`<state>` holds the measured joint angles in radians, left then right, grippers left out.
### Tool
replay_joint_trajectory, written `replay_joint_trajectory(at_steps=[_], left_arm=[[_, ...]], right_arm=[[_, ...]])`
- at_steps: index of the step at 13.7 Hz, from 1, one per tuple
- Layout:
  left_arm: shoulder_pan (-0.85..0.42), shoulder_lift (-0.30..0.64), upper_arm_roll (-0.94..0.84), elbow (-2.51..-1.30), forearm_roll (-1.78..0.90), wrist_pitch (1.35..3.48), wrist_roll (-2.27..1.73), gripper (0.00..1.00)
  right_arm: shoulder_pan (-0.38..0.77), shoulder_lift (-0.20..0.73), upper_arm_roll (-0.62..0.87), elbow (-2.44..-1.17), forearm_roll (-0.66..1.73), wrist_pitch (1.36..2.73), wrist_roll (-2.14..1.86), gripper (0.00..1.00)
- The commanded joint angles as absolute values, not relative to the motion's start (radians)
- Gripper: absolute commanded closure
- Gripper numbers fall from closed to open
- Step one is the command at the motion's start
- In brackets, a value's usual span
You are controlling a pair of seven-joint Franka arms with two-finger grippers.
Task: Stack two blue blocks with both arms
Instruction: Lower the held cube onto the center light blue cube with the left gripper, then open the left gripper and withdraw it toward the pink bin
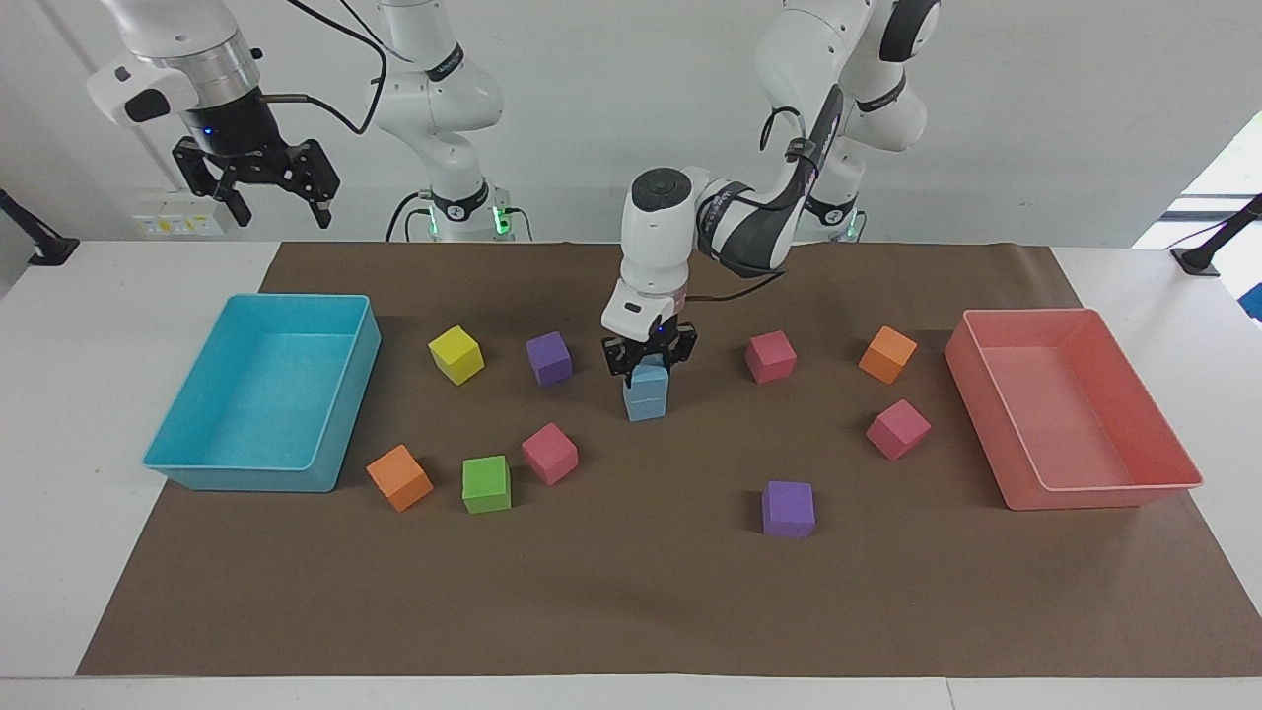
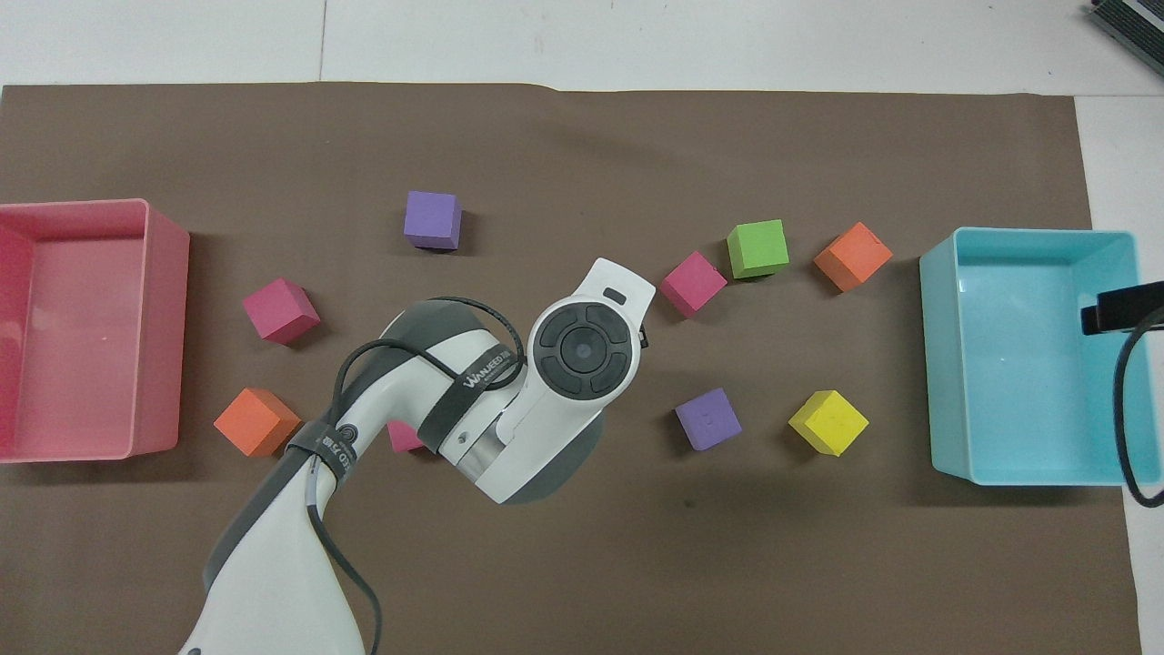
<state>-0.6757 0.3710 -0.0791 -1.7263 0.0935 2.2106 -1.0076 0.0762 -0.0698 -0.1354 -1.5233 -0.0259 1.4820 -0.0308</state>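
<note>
While bent steeply down, left gripper (image 1: 650, 365) around upper blue block (image 1: 650, 380), grip unclear.

White jointed arms (image 1: 680, 237), black cables, black hands (image 1: 649, 360).

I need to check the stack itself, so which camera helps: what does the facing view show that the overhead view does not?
Only the facing view shows the two blue blocks stacked, the left gripper at the top one, and the right gripper open, waiting up over the table's edge near the turquoise tray. Only the overhead view shows the top of the left arm's wrist, which hides the stack. Both show both trays and the loose coloured cubes.
</note>
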Motion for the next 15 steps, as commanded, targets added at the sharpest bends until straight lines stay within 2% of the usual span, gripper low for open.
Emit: replay_joint_trajectory(at_steps=[1,4,8,15], left_arm=[[-0.684,0.344,-0.066,-1.755,0.115,2.235,-1.017,0.00],[-0.681,0.331,-0.066,-1.753,0.115,2.218,-1.005,0.00],[-0.667,0.235,-0.060,-1.753,0.114,2.185,-0.964,0.00],[-0.360,0.036,-0.061,-1.764,0.040,1.887,-0.283,0.00]], right_arm=[[0.071,-0.084,-0.132,-1.534,-0.015,1.471,-0.041,0.00],[0.072,-0.086,-0.132,-1.534,-0.015,1.471,-0.041,0.00],[0.071,-0.086,-0.132,-1.534,-0.015,1.471,-0.041,0.00],[0.072,-0.084,-0.132,-1.534,-0.015,1.471,-0.043,0.00]])
